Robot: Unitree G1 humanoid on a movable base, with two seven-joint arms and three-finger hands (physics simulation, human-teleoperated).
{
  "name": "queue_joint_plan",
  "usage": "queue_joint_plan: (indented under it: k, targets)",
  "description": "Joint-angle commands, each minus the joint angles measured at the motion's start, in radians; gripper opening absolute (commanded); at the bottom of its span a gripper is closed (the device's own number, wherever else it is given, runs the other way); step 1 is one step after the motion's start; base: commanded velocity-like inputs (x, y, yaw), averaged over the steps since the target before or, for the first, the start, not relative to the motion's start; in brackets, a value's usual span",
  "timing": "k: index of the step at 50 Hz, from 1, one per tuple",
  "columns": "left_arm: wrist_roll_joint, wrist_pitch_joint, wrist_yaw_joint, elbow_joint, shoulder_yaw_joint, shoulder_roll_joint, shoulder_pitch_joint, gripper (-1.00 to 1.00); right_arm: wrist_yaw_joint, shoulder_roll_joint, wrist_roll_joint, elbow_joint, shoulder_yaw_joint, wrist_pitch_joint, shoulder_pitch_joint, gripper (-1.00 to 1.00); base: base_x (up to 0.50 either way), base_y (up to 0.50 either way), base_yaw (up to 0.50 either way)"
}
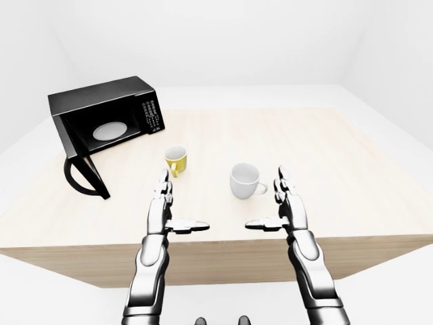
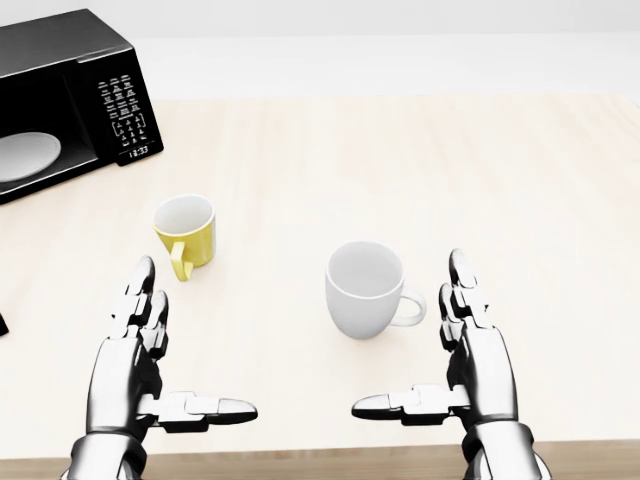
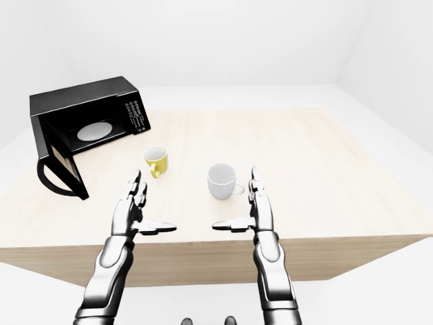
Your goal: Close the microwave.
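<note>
A black microwave [image 1: 101, 112] stands at the upper left of the wooden table [image 1: 325, 156], its keypad panel on the right. Its door [image 1: 86, 175] hangs swung wide open toward the table's near edge, showing the white turntable plate [image 1: 109, 131] inside. My left hand [image 1: 174, 210] and right hand [image 1: 274, 206] float over the near edge of the table, both open, thumbs pointing toward each other and fingers stretched out. Neither touches anything. The left hand is well to the right of the door.
A yellow mug [image 2: 186, 232] sits just beyond my left hand and a white mug [image 2: 365, 290] stands between the hands, close to my right hand. The table's near edge [image 1: 223, 250] runs below my wrists.
</note>
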Motion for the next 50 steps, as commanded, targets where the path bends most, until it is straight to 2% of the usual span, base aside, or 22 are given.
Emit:
queue_joint_plan:
  k: [1, 25, 30, 32, 44, 47, 50]
  targets:
    - [-0.01, -0.005, -0.021, 0.006, 0.023, 0.011, -0.001, 1.0, 0.026, -0.012, 0.009, 0.007, -0.023, -0.005, 0.001, 1.0, 0.0, 0.0, 0.0]
    - [-0.009, -0.001, -0.019, 0.003, 0.022, 0.011, -0.001, 1.0, 0.02, -0.012, 0.004, 0.025, -0.023, -0.008, -0.007, 1.0, 0.0, 0.0, 0.0]
    - [-0.009, 0.006, -0.021, -0.015, 0.022, 0.011, 0.006, 1.0, 0.02, -0.011, 0.002, 0.004, -0.021, 0.001, 0.001, 1.0, 0.0, 0.0, 0.0]
    - [-0.009, 0.012, -0.021, -0.026, 0.021, 0.01, 0.011, 1.0, 0.02, -0.011, 0.002, -0.008, -0.02, 0.006, 0.005, 1.0, 0.0, 0.0, 0.0]
    - [-0.019, 0.085, -0.049, -0.27, 0.01, 0.003, 0.127, 1.0, 0.03, -0.004, -0.001, -0.152, -0.008, 0.06, 0.064, 1.0, 0.0, 0.0, 0.0]
    - [-0.024, 0.086, -0.059, -0.325, 0.01, 0.0, 0.163, 1.0, 0.031, -0.002, -0.004, -0.233, -0.002, 0.087, 0.099, 1.0, 0.0, 0.0, 0.0]
    - [-0.027, 0.088, -0.065, -0.355, 0.011, -0.001, 0.18, 1.0, 0.033, -0.001, -0.006, -0.269, 0.0, 0.09, 0.115, 1.0, 0.0, 0.0, 0.0]
